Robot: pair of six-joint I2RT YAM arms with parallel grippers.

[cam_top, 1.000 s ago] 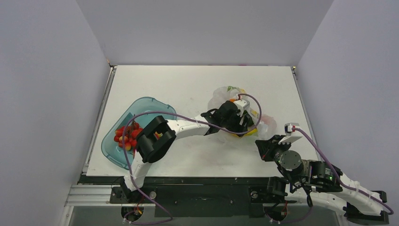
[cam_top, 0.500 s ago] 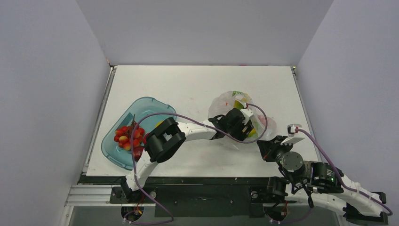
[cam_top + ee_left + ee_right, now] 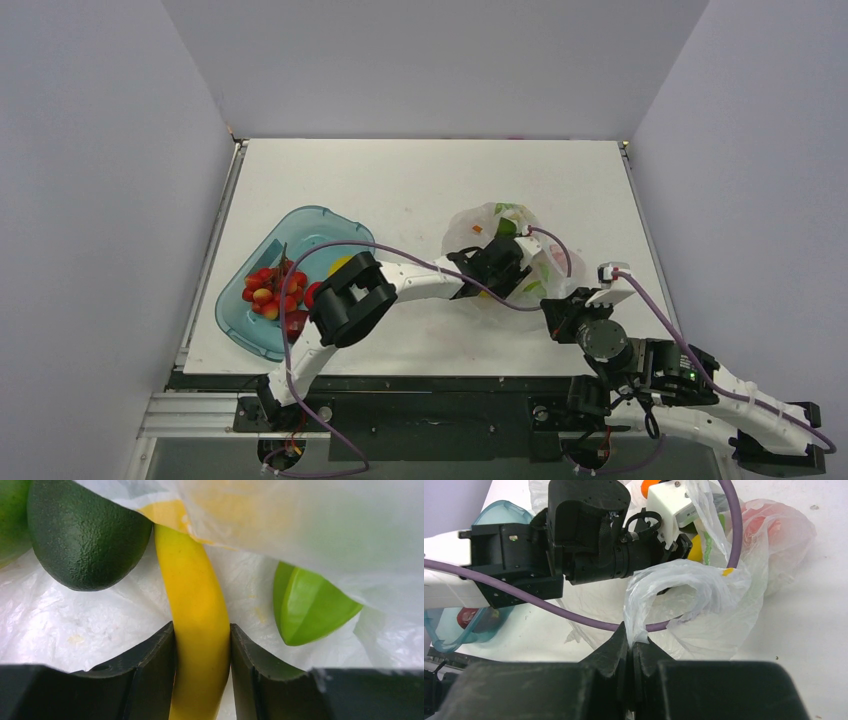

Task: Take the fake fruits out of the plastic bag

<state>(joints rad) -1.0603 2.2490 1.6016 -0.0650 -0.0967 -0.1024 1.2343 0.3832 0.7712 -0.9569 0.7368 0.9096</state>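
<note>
Item 1, plastic bag (image 3: 468, 222): lies right of centre on the white table (image 3: 400, 180), with my left arm reaching inside it.
Item 2, left gripper (image 3: 202, 645): jaws clamped on the yellow banana (image 3: 192, 580), which is not yet lifted out.
Item 3, right gripper (image 3: 631, 645): jaws together, pinching a twisted fold of the bag.
Remaining in the bag: dark green fruit (image 3: 85, 535), green wedge (image 3: 307, 607), red and orange shapes. I judge most of the work is left.
Teal tray (image 3: 310, 222), at left, holds red berries (image 3: 272, 290).
Plain pale walls enclose three sides.
</note>
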